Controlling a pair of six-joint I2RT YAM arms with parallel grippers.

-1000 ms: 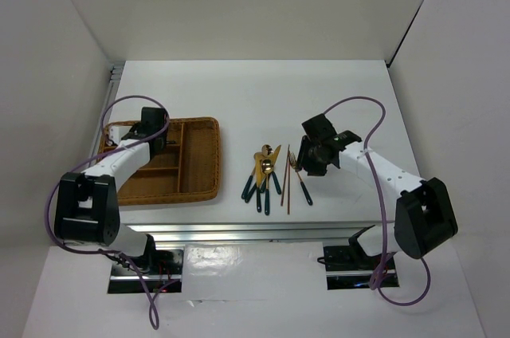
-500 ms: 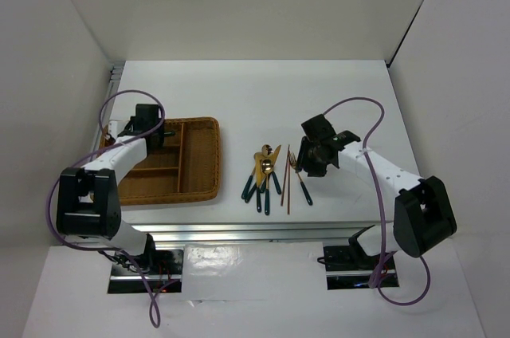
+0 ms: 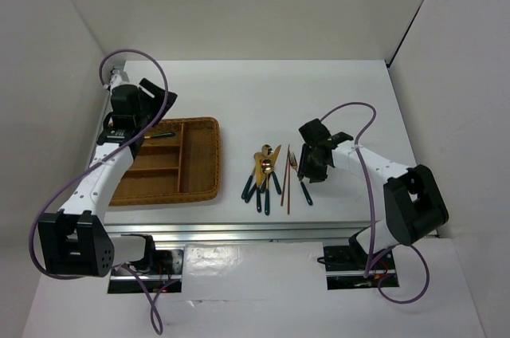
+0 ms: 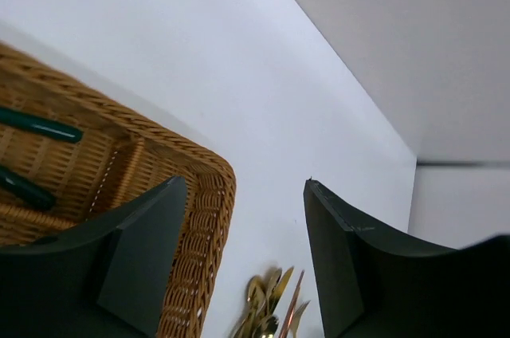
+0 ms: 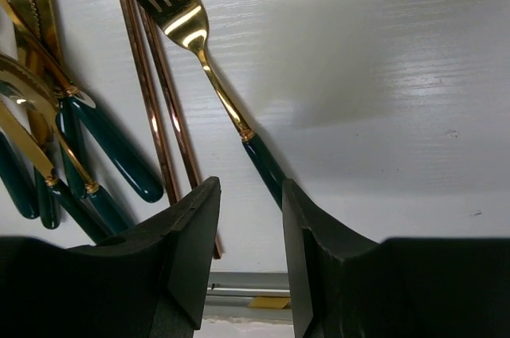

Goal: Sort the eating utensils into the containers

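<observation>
The wicker tray (image 3: 199,164) lies at the left. A teal-handled utensil (image 3: 156,135) rests in its far compartment, and two teal handles (image 4: 38,126) show inside in the left wrist view. My left gripper (image 3: 155,103) hangs open and empty above the tray's far left corner, its dark fingers (image 4: 143,254) wide apart. The remaining eating utensils (image 3: 263,174) lie in a pile at mid-table with two reddish chopsticks (image 5: 155,107). A gold fork (image 5: 199,39) lies beside them. My right gripper (image 5: 249,250) is open low over the fork's teal handle (image 5: 263,164), which runs under the right finger (image 5: 319,258).
The tray's woven rim (image 4: 209,218) lies below the left fingers, with the pile (image 4: 271,314) further on. The table's metal front rail (image 5: 239,282) lies just beyond the right fingertips. White walls close in the table on three sides.
My left gripper has opened, risen out of the tray and pulled back toward the far left corner, leaving a utensil inside. My right gripper has sunk toward the fork handle with its jaws slightly narrower.
</observation>
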